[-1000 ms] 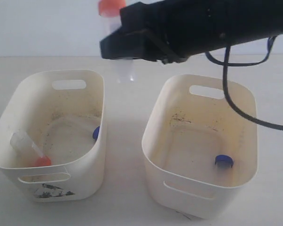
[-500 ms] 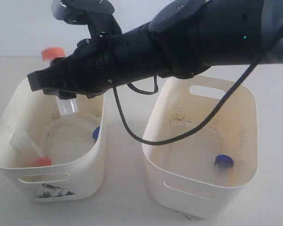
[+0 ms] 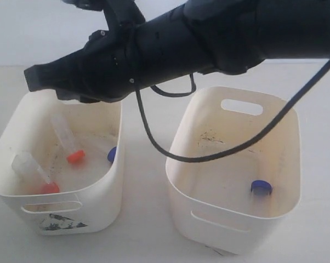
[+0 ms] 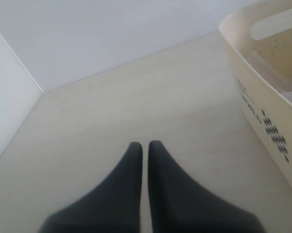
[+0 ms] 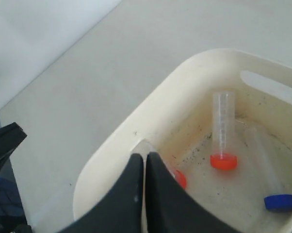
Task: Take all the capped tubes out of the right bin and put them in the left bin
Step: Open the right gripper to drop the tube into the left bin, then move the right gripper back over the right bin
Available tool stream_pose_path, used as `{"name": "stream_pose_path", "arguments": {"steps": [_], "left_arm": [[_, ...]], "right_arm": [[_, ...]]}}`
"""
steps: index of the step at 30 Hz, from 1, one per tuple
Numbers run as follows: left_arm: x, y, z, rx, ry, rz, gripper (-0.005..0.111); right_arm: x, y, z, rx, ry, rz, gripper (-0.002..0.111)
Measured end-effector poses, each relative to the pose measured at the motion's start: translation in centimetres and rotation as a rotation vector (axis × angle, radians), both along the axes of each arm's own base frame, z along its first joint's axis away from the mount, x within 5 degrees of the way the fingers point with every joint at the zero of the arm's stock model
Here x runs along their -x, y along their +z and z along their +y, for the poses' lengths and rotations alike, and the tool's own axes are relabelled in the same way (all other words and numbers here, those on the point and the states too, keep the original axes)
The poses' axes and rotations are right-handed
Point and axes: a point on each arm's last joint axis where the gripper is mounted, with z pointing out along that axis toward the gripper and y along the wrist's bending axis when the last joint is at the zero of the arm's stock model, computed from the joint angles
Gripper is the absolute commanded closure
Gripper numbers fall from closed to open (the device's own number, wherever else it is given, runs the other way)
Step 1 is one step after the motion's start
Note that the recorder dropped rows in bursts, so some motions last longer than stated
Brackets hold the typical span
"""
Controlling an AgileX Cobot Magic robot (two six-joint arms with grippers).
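Note:
My right gripper (image 3: 32,78) reaches across and hangs over the left bin (image 3: 94,211), which has a dark smudge on its front. Its jaws (image 5: 144,156) stand shut with nothing between them. Below it an orange-capped tube (image 3: 66,139) leans cap-down on the bin floor, also in the right wrist view as orange-capped tube (image 5: 222,133). A second orange-capped tube (image 3: 32,171) lies by the near wall. A blue cap (image 3: 112,154) shows by the bin's right wall. One blue-capped tube (image 3: 261,187) lies in the right bin (image 3: 231,222). My left gripper (image 4: 142,143) is shut over bare table.
A black cable (image 3: 154,137) hangs from the right arm over the gap between the bins. The left bin's side wall (image 4: 262,104) stands beside the left gripper. White walls bound the table at the back.
The orange-capped tube has left my right gripper and dropped into the left bin. The right arm has shifted slightly left over that bin, and its jaws have shut.

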Motion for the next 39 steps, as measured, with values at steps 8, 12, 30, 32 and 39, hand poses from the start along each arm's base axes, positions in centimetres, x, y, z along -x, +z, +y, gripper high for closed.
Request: {"name": "stream_pose_path", "arguments": {"steps": [8,12,30,32,39], "left_arm": [[0.0,0.0,0.0,0.0,0.0,0.0,0.102],[0.0,0.0,0.0,0.0,0.0,0.0,0.102],[0.0,0.0,0.0,0.0,0.0,0.0,0.102],[0.0,0.0,0.0,0.0,0.0,0.0,0.102],[0.0,0.0,0.0,0.0,0.0,0.0,0.102]], "right_arm": [[1.9,1.9,-3.8,0.137,-0.161,0.04,0.107],[2.9,1.9,-6.7,0.265,-0.303,0.071,0.107],[4.0,2.2,-11.7,0.455,-0.746,0.229,0.107],[3.9,1.9,-11.9,0.482,-0.783,0.241,0.107],[2.4,-0.7,-12.8,0.554,-0.871,0.403,0.107]]}}
